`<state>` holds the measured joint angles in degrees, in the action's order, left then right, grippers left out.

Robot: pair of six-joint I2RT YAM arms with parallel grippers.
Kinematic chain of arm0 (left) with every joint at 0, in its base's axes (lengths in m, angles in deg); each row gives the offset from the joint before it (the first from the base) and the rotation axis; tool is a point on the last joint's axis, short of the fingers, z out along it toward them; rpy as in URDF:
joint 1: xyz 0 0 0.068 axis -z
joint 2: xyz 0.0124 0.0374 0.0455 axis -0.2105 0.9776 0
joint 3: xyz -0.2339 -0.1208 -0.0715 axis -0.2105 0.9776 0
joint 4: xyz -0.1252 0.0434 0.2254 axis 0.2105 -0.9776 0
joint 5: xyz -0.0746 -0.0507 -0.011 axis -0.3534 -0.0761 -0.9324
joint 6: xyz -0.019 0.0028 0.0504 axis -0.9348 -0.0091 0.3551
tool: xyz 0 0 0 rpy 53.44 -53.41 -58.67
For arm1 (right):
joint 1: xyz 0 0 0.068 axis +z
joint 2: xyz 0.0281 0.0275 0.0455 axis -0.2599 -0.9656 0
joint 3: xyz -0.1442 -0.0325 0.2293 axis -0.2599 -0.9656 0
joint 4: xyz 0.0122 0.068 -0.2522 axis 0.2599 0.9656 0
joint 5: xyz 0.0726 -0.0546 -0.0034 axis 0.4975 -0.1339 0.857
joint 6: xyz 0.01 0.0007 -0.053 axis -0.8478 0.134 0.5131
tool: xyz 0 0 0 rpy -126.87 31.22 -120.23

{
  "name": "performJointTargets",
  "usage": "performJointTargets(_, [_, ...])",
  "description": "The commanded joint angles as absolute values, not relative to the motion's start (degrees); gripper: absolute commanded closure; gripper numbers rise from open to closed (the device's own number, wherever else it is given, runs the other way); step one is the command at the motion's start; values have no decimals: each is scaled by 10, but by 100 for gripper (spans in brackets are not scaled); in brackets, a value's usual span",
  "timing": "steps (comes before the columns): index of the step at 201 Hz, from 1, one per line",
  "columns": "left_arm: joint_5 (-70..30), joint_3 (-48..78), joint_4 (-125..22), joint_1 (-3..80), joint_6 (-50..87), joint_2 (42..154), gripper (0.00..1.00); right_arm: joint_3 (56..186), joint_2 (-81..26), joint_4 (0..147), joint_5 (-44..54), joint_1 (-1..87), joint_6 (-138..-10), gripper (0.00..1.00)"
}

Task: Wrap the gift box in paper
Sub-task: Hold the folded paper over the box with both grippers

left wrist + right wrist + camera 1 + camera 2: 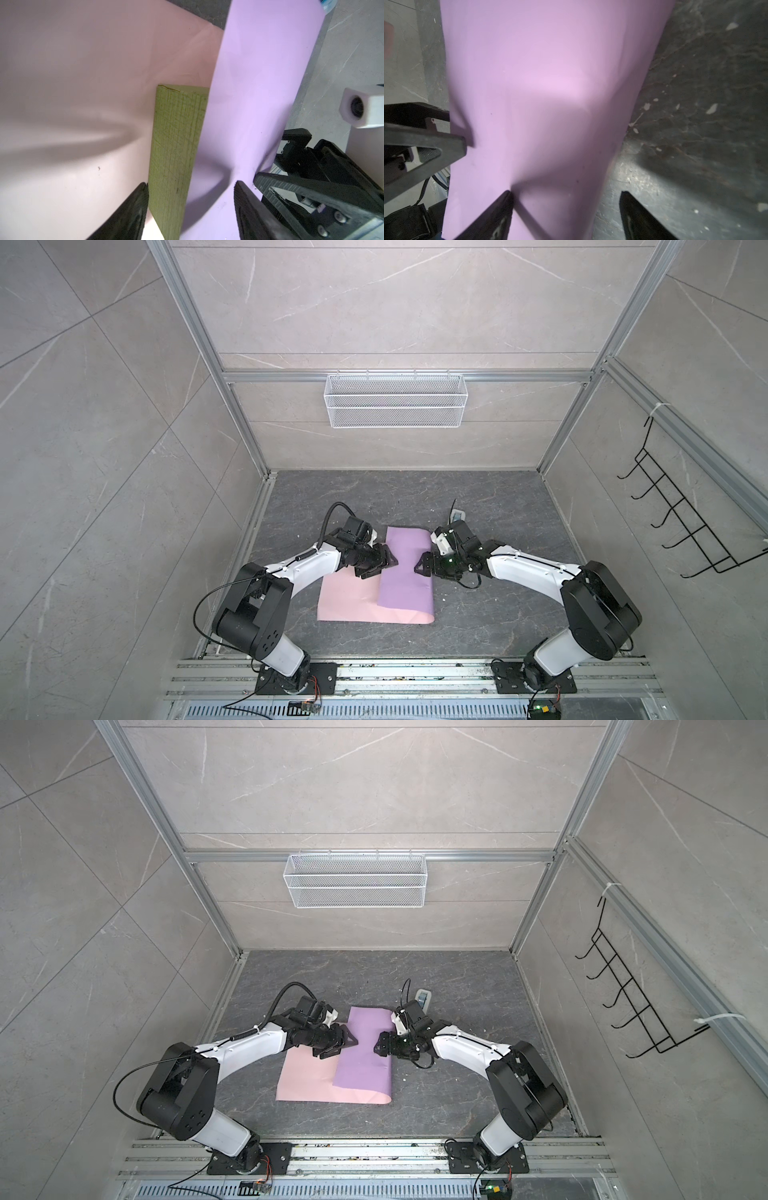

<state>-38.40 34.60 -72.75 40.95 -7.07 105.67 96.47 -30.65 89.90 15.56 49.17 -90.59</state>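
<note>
While the paper (pixel 405 589) lay folded over the gift box (pixel 176 155), my left gripper (pixel 392 564) and right gripper (pixel 417 568) gaped empty.

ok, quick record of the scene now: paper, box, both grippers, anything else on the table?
paper: pink face up on the table; right part folded over as a lilac flap
gift box: mostly under the flap; a green strip shows in the left wrist view
left gripper: open, at the flap's left edge
right gripper: open, at the flap's right edge
other: small grey-white device behind the right gripper
</note>
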Motion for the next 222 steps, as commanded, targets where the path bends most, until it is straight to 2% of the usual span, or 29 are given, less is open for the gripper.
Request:
performJointTargets(1, [-388,306,-736,399,-67,1073,33,959,-329,957,128,496,-886,19])
performJointTargets(22, [-388,291,-743,389,-59,1086,39,959,-328,956,128,496,-885,19])
performJointTargets(51, [-390,282,-753,383,-46,1088,54,961,-328,958,128,496,-884,19])
performJointTargets(105, [-392,297,-758,376,-35,1075,74,963,-329,958,126,496,-881,19])
performJointTargets(181, [-405,308,-746,376,-38,1068,90,965,-331,960,123,496,-881,19])
performJointTargets(222, [-392,312,-754,376,-35,1059,95,971,-330,966,118,496,-880,18])
